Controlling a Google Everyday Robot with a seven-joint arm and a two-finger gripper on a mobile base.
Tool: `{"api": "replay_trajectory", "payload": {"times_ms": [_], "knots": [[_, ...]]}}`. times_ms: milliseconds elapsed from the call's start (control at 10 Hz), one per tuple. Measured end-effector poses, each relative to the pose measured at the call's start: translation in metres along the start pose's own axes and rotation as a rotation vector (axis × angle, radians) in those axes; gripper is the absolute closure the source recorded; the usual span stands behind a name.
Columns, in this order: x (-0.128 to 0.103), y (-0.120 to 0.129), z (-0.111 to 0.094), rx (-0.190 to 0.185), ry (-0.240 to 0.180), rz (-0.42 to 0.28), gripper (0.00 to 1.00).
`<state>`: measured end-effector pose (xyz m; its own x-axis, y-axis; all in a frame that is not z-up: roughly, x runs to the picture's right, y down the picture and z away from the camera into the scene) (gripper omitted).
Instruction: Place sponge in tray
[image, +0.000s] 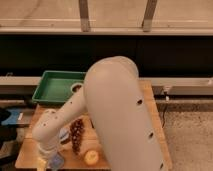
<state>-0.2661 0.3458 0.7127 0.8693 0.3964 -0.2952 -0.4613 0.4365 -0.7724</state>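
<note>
One sponge (56, 161) is in view: a small blue-grey block, which seems to lie flat on the near left corner of the wooden table (29, 150), though the bottom edge of the picture cuts it off. It is well apart from the tray and not in it. The gripper (44, 164) is right beside it on its left, pointing straight down at that corner and touching or almost touching the block. It is cropped by the edge of the picture, so I cannot tell whether it is open or closed, or whether it has hold of the sponge.

Just past the sponge lies one dark bunch of grapes (76, 135), stretched lengthwise along the tabletop. To the right of the sponge, near the front edge, sits one round yellow fruit (91, 158).

There is one tray (50, 93), green and rectangular with a raised rim. It sits at the far left of the table, and its floor is bare where it shows. One small round cup (76, 88) with a dark inside shows at the tray's right end, pressed against the outline of the arm.

The single white arm (120, 115) fills the middle of the view. Its bulky upper segment hides most of the right half of the table, and a slimmer forearm runs down and left to the wrist above the gripper.

Off the table's left side, one blue object (11, 117) lies low, apart from everything else. A speckled floor (190, 135) shows to the right.
</note>
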Motion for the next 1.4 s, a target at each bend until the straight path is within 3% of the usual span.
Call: {"api": "replay_trajectory", "payload": {"times_ms": [700, 900, 1200, 1400], "knots": [[0.002, -0.005, -0.002, 0.013, -0.008, 0.012, 0.96], [0.005, -0.011, 0.001, 0.032, -0.046, 0.037, 1.0], [0.007, -0.011, 0.0, 0.036, -0.039, 0.034, 1.0], [0.012, -0.017, -0.019, 0.068, -0.093, 0.038, 1.0]]}}
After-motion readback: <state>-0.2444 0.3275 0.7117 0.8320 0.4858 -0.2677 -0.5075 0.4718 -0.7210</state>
